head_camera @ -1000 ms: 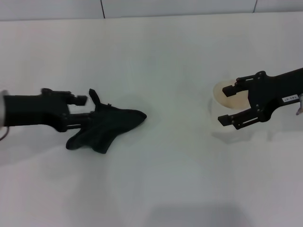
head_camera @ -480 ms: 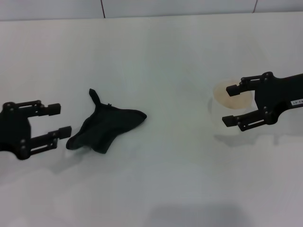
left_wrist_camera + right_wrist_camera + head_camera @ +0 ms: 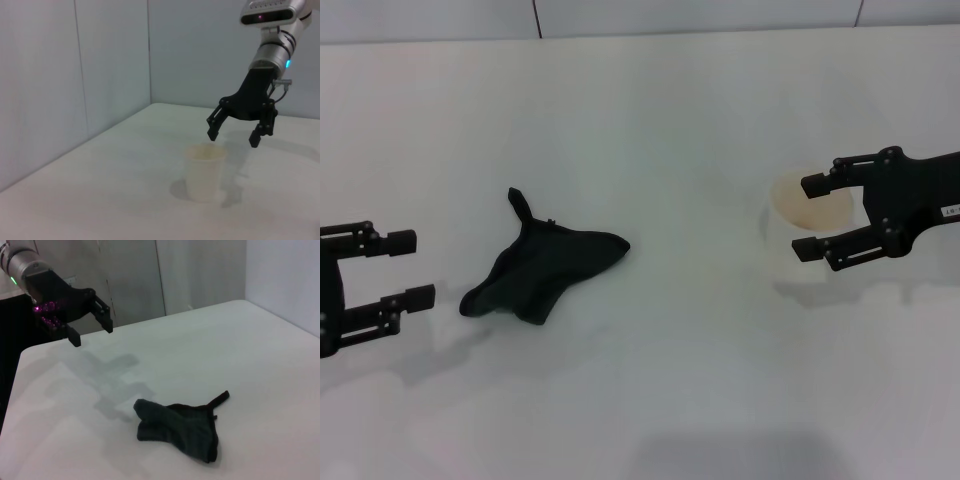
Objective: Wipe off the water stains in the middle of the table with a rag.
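My left gripper point(image 3: 408, 268) hangs at the left edge of the large plain white table point(image 3: 650, 120), fingers spread, holding nothing, clear of the cloth. My right gripper point(image 3: 811, 217) hovers with its fingers splayed above the translucent whitish plastic cup point(image 3: 803, 222) on the right, not gripping it; in the left wrist view the tips sit just over the rim point(image 3: 204, 151).

The dark black-navy rag point(image 3: 545, 268), crumpled with pointed corners, lies loose on the table left of centre, just beside my left gripper and touching neither arm. I can't make out any orange-amber water stains mid-table in any view; the only amber tint is inside the cup.

Risks as I judge them:
- Right fingers this close to the cup: any sideways drift could tip it, and if it holds liquid it spills onto the table.
- The rag is bunched and soft, so a shallow pinch on one pointed corner would drag it instead of lifting it, or drop it mid-travel.
- With no stain visible to aim at, a wipe could sweep the wrong patch.
- Both arms heading for the middle could collide.
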You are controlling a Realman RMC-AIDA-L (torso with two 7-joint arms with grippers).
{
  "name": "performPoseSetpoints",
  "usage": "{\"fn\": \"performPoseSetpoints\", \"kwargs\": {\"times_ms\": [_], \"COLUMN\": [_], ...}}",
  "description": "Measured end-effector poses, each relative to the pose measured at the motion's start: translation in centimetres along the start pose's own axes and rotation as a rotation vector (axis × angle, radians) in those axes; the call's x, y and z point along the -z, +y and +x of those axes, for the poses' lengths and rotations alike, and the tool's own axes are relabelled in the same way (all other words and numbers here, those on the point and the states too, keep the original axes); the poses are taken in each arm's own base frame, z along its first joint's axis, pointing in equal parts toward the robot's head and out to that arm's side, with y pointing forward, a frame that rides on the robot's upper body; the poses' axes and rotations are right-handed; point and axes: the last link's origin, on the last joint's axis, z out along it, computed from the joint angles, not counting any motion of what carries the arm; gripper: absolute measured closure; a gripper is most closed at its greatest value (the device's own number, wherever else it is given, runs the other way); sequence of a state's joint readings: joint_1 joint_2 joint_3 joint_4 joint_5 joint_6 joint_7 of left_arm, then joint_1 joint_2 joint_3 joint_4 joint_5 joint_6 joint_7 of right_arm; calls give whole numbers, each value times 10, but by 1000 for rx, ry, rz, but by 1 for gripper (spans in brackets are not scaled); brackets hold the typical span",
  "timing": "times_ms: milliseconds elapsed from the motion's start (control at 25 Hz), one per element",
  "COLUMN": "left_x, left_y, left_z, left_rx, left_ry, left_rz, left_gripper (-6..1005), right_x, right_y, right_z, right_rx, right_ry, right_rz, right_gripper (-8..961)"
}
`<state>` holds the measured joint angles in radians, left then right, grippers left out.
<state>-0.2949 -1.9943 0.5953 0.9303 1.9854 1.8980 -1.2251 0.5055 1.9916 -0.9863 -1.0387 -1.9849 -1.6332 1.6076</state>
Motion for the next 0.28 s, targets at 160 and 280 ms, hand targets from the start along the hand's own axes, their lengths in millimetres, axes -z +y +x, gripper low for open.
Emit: {"fn": "performPoseSetpoints", "kwargs": {"times_ms": [160,280], "left_x": [2,0], "left_y": [-2,-4], "left_z": [-4,-6], "left_rx": [21,25], "left_ry": [-5,-13], "left_rz": [-7,-6], "left_gripper": [419,419], "right_x": [-2,-4], "right_y": [0,0], "right_z": [0,0], "right_rx": [-2,-4], "right_ry": [-5,-5], "right_rz": [7,9], "right_gripper": [113,113]}}
